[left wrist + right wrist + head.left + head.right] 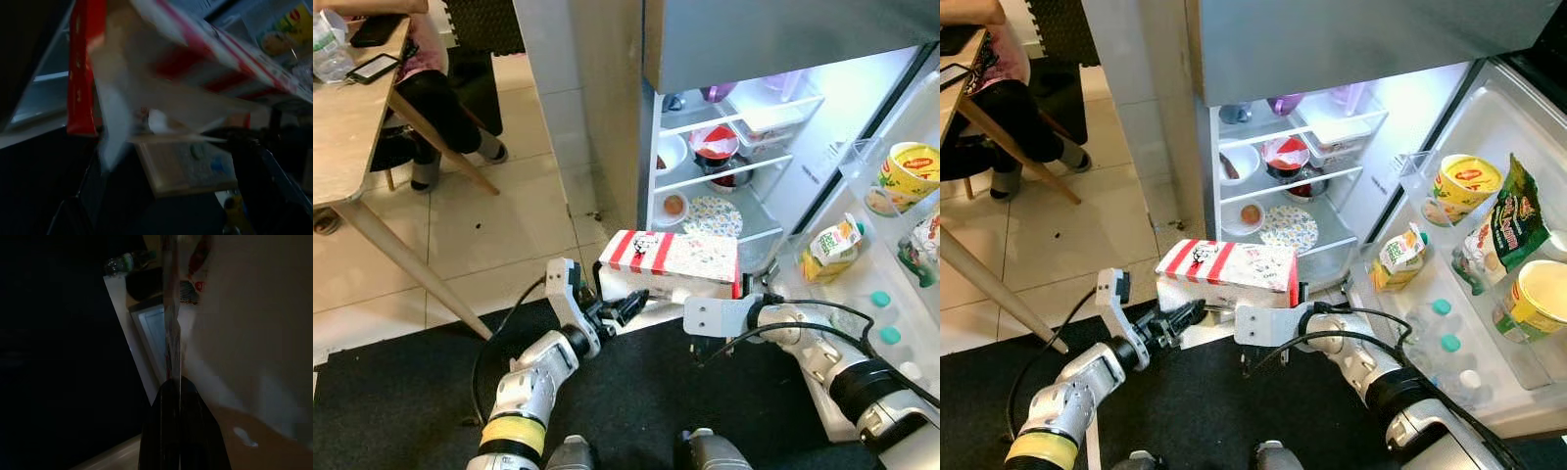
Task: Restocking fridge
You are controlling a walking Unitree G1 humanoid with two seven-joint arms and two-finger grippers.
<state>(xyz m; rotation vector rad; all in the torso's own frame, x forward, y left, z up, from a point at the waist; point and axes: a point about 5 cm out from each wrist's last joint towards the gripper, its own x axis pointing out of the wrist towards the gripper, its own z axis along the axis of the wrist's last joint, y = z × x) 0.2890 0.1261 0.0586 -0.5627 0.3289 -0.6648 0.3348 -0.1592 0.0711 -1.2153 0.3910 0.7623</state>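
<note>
I hold a long red-and-white striped carton (671, 257) level in front of the open fridge (744, 59), just below its lowest shelf (759, 233). My left gripper (631, 309) is at the carton's lower left end, and its fingers (80, 205) stand apart in the dark left wrist view, with the carton (161, 58) close above them. My right gripper (1301, 294) is at the carton's right end. In the right wrist view its fingers (173, 396) are shut on a thin edge of the carton.
Fridge shelves hold bowls (715, 145) and a patterned plate (715, 215). The open door (1528, 147) on the right carries noodle cups (1464, 186), a juice carton (1398, 257) and capped bottles (1442, 309). A wooden table (342, 127) with a seated person (431, 98) stands to the left. A black mat (411, 392) lies underfoot.
</note>
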